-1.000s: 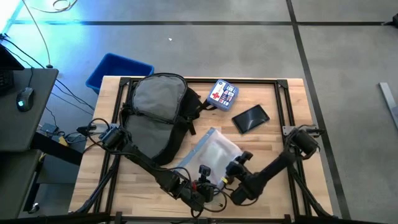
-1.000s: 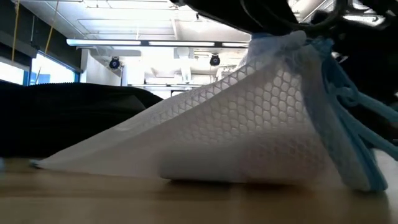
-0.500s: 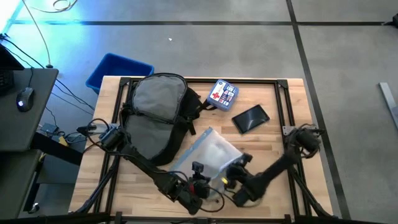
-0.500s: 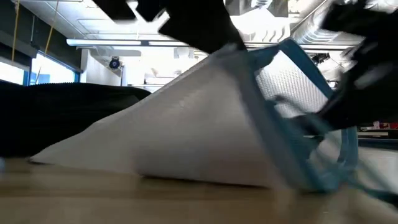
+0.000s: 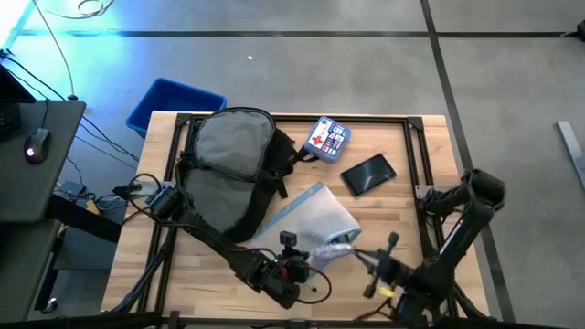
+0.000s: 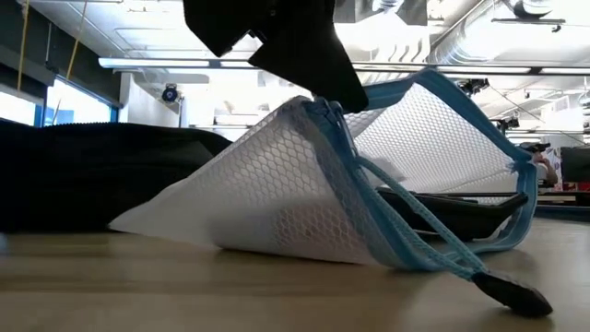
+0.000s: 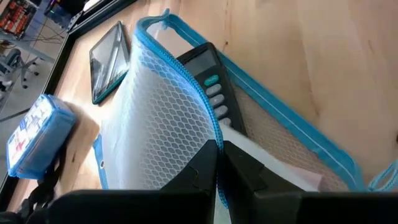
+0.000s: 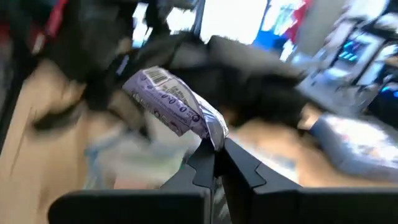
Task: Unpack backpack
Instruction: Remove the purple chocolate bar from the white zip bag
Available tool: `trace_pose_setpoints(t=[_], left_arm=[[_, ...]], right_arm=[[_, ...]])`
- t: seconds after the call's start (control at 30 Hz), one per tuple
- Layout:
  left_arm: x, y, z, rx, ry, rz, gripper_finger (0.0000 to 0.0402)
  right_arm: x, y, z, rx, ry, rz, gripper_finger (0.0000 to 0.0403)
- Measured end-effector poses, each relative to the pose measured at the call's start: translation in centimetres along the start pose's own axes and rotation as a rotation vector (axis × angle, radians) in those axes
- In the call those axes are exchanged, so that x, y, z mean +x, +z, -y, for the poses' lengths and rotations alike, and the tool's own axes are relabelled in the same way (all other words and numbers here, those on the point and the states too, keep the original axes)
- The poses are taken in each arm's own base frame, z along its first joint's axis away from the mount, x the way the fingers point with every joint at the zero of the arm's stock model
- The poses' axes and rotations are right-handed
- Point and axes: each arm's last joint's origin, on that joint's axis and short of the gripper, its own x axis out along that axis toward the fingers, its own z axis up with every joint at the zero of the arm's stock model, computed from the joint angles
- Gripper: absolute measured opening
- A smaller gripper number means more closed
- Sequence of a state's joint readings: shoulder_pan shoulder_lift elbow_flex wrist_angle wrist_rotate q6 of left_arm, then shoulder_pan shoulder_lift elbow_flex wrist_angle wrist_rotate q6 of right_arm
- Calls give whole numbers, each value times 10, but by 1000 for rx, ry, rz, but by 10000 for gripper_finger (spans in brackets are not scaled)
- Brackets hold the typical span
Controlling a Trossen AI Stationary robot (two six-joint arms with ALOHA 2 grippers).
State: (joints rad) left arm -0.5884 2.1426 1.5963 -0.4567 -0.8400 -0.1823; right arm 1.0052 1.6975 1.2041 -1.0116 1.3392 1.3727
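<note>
1. Large black fabric backpack with grey lining (image 5: 228, 164): lying open at 11 o'clock on the wooden table (image 5: 402, 196), lining facing up. Judged emptied or nearly so, since your grippers are working elsewhere.

2. Clear mesh zip pouch with blue edging (image 5: 315, 219): lying at 6 o'clock from table centre, just beside the backpack's lower edge. The left wrist view shows its mouth (image 7: 205, 81) gaping, with a dark keypad device with teal buttons (image 7: 211, 87) and white paper lying inside.

3. Left gripper (image 5: 297, 265): sitting at 6 o'clock, near the front edge. You are pinching the pouch's zip edge between closed fingers (image 7: 202, 165) and lifting it; in the low view the mesh is tenting up from the tabletop. Purpose, as I judge it: holding the mouth open and the pouch steady so the contents can come out.

4. Right gripper (image 5: 379, 267): sitting at 5 o'clock, clear of the pouch. You are clamping a small purple-and-silver foil packet with a barcode (image 8: 174, 109) by one end. Likely an item drawn from the pouch and needing a spot on the table.

5. Blue first-aid pouch (image 5: 327, 139) and dark flat tablet (image 5: 368, 174): lying at 1 o'clock, well apart from the grippers, laid out as unpacked goods.
</note>
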Motion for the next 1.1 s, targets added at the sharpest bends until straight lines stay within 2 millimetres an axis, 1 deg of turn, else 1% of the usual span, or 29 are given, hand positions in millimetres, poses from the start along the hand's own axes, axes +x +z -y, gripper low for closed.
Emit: trace_pose_setpoints(t=[0.03,0.1,0.17,0.23,0.33,0.43,0.5,0.57,0.63,0.7,0.8,0.9,1.0,1.1], left_arm=[[0,0,0,0,0,0,0],[0,0,0,-1,1,0,0],[0,0,0,-1,0,0,0],[0,0,0,-2,-10,-1,0],[0,0,1,-1,-24,-2,0],[-1,-1,2,3,-38,-7,0],[-1,-1,3,6,-53,-11,0],[0,-1,3,6,-67,-14,0],[0,-1,3,5,-79,-16,0],[-1,-1,3,6,-80,-17,0],[-1,-1,4,7,-95,-18,0],[-1,-1,4,7,-99,-19,0],[-2,-2,6,6,-101,-18,0],[-4,-2,7,-5,-103,-18,0]], right_arm=[[4,4,6,29,-27,12,0],[19,9,22,80,-107,-12,0],[39,12,42,113,-238,-109,0],[62,13,63,136,-419,-247,0],[96,6,92,116,-632,-421,0],[127,-10,118,63,-746,-596,0],[149,-22,131,70,-753,-667,0],[173,-34,138,91,-686,-708,0],[196,-41,145,118,-603,-728,0],[212,-46,154,164,-547,-744,2],[224,-47,165,193,-503,-775,21],[225,-44,169,168,-475,-840,66],[221,-34,167,133,-456,-894,118],[206,-14,158,63,-440,-899,161]])
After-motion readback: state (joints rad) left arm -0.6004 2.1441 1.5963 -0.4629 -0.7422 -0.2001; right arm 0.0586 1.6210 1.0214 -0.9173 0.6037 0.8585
